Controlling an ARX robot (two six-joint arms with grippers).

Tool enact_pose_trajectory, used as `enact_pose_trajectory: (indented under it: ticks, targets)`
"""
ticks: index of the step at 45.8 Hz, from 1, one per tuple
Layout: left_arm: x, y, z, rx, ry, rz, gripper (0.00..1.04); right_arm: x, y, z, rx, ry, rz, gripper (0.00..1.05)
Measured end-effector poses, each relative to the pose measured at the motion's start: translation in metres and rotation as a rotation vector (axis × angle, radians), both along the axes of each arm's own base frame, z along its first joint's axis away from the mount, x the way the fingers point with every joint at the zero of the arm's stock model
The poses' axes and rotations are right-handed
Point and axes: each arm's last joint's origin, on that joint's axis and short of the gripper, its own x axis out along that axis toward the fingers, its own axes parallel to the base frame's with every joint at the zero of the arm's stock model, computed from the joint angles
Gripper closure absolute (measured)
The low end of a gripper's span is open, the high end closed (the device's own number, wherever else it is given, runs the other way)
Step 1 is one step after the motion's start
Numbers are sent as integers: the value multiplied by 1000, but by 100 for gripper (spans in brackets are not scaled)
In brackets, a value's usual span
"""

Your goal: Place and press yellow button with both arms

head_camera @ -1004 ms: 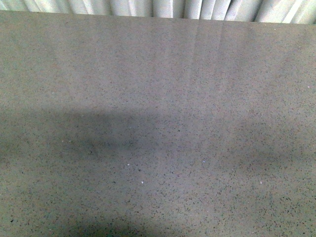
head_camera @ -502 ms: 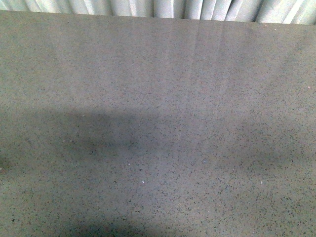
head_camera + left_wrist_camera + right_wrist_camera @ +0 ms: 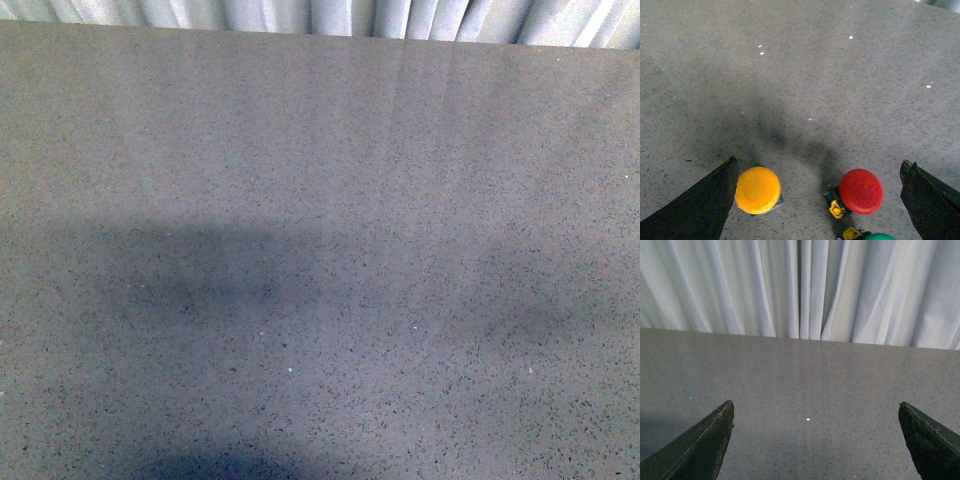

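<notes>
1. Our left gripper [image 3: 818, 165] hangs spread above the bench [image 3: 800, 75]; the yellow button [image 3: 758, 190] stands between its fingers [image 3: 695, 210], close against one.
2. Our right gripper [image 3: 815, 407] gapes empty; we judge the left one nearer.

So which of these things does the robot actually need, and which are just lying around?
Needed: yellow button; left gripper, open beside it; right gripper, open.
Lying about: red button; green button, barely in view; curtain.
</notes>
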Motion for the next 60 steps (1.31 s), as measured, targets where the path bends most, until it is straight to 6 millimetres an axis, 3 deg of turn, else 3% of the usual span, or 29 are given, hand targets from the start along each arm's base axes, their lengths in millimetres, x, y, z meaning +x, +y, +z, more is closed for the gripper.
enact_pose_trajectory:
  ticks: [8,23,60]
  targets:
    - [5,14,-20,9,44,37,9,0,0,0,0,0,0,9]
    - [13,16,-44,4,109,66,9,0,0,0,0,0,0,9]
    - [27,26,-65,-21,169,103,9,0,0,0,0,0,0,9]
